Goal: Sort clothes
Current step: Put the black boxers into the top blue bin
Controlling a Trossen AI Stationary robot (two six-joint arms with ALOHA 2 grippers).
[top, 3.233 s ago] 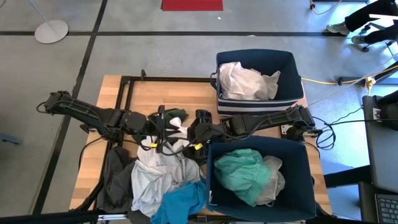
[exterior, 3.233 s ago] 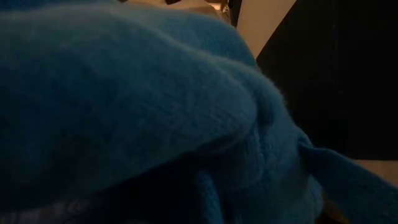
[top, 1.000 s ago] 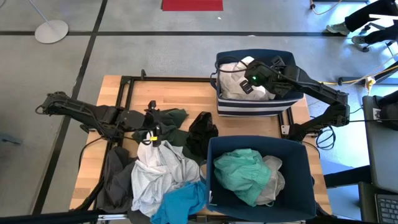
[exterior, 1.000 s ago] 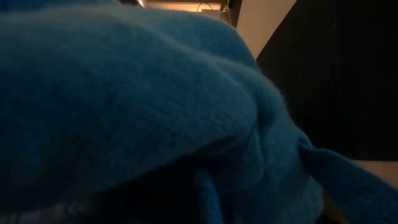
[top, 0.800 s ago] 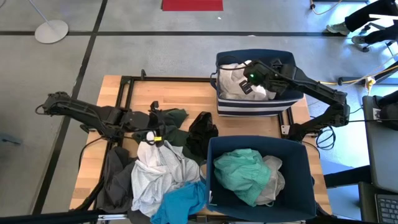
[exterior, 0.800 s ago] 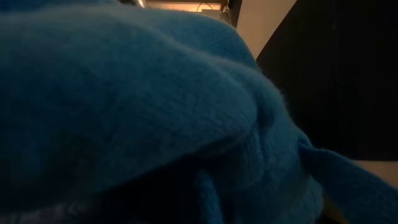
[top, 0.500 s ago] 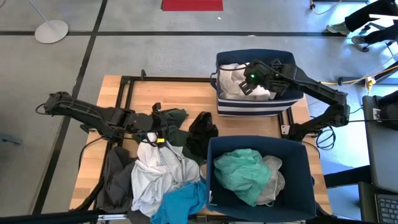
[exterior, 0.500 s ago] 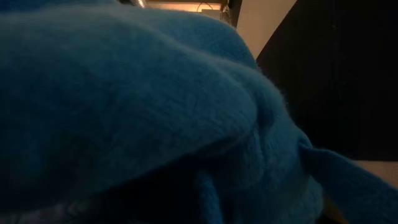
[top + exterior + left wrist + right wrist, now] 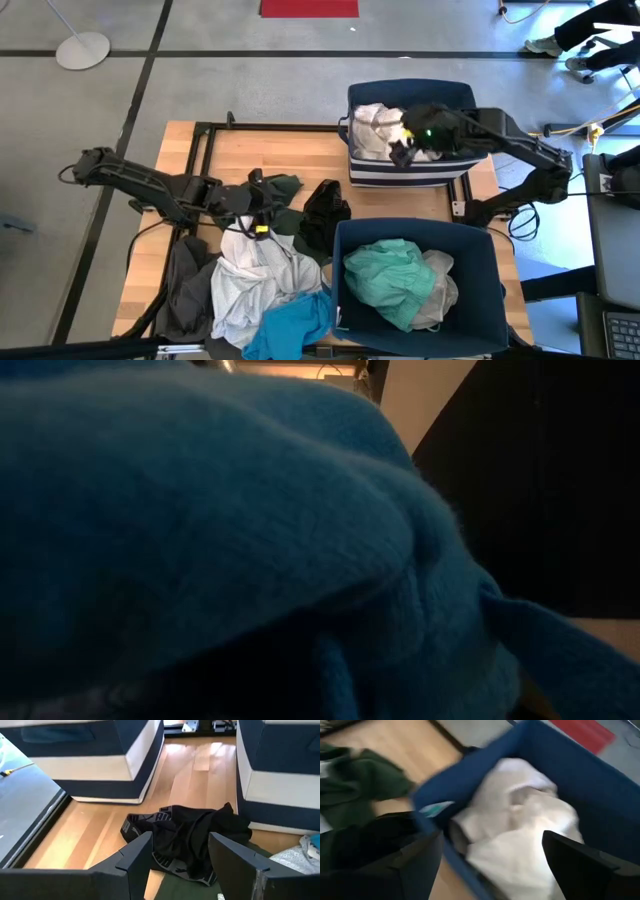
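The clothes lie in a pile at the table's near left: a white garment [image 9: 255, 280], a teal blue one [image 9: 295, 325], a charcoal one [image 9: 185, 285] and a dark green one [image 9: 283, 190]. A black garment [image 9: 192, 837] lies partly on the dark green one. My left gripper [image 9: 262, 208] [image 9: 180, 865] is open above the dark green cloth and points at the black garment. My right gripper [image 9: 403, 152] [image 9: 495, 865] hangs open over the far bin [image 9: 470, 100], above the white clothes [image 9: 520, 820] inside it.
A second navy bin [image 9: 490, 250] at the near right holds a turquoise garment [image 9: 390, 280]. The teal blue garment [image 9: 200, 540] blocks the low view. Bare wood [image 9: 290, 150] lies at the far left of the table. A metal frame [image 9: 200, 130] runs along the table's left.
My right gripper has opened over the far bin, risen and moved from over the table's middle to above the bin, and the white cloth now lies in the bin. My left gripper has moved a little toward the black garment and sunk slightly.
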